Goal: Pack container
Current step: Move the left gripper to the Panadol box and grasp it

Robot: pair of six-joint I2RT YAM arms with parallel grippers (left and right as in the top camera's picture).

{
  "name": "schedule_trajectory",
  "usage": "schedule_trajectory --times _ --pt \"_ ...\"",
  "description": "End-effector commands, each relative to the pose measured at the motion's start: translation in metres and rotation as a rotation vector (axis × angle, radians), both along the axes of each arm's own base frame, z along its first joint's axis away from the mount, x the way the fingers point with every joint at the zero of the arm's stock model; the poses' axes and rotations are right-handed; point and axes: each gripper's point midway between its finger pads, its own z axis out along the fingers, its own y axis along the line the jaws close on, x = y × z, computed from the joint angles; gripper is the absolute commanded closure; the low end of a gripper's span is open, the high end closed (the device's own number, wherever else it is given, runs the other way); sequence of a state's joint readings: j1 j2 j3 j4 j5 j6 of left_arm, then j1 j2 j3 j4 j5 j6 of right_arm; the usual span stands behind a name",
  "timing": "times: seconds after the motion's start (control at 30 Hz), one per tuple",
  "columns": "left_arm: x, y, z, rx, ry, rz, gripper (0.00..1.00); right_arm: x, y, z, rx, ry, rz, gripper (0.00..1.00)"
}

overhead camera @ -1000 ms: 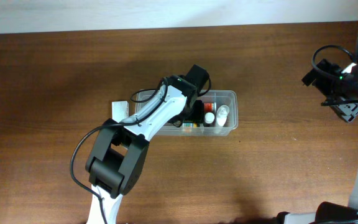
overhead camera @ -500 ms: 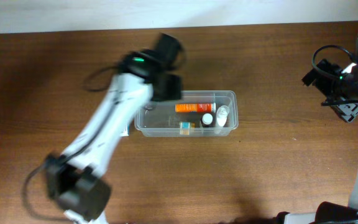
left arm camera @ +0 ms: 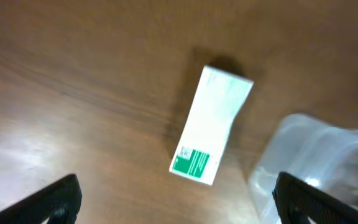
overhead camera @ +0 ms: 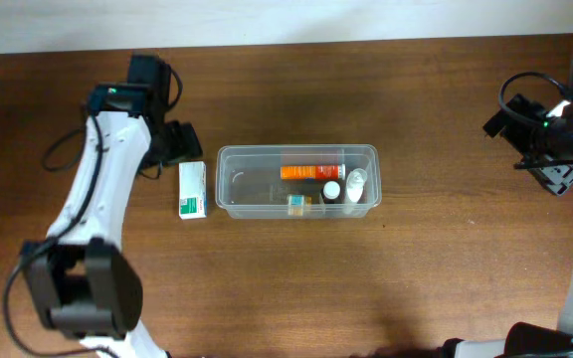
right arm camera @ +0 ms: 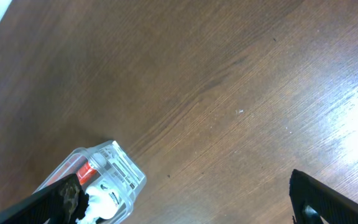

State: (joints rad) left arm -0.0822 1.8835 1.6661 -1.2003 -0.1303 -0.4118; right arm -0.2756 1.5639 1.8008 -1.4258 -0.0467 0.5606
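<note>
Left claw (overhead camera: 179, 145) withdrew from clear round-cornered container (overhead camera: 229, 185).

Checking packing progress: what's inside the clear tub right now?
In the clear tub: an orange tube lying flat, a white-capped bottle, a white bottle and a small box. Anything beneath these is covered.
</note>
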Motion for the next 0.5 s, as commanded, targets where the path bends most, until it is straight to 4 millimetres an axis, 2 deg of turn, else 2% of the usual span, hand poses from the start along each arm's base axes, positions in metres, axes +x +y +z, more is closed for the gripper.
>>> schedule_trajectory --times 0.0,0.17,0.37,0.47 --pt "-0.003 -0.009 -0.043 -0.051 0.073 -0.053 0.02 0.000 -0.002 0.000 -0.002 -0.001 0.000 0.02" --pt "0.000 -0.010 -0.100 -0.055 0.143 -0.052 0.06 0.000 -0.002 0.000 -0.002 -0.001 0.001 0.02" --pt "0.001 -0.016 -0.136 -0.080 0.199 -0.103 0.11 0.000 -0.002 0.000 -0.002 -0.001 0.001 0.02" --pt "-0.001 -0.021 -0.143 -0.108 0.220 -0.137 0.24 0.000 -0.002 0.000 -0.002 -0.001 0.000 0.02"
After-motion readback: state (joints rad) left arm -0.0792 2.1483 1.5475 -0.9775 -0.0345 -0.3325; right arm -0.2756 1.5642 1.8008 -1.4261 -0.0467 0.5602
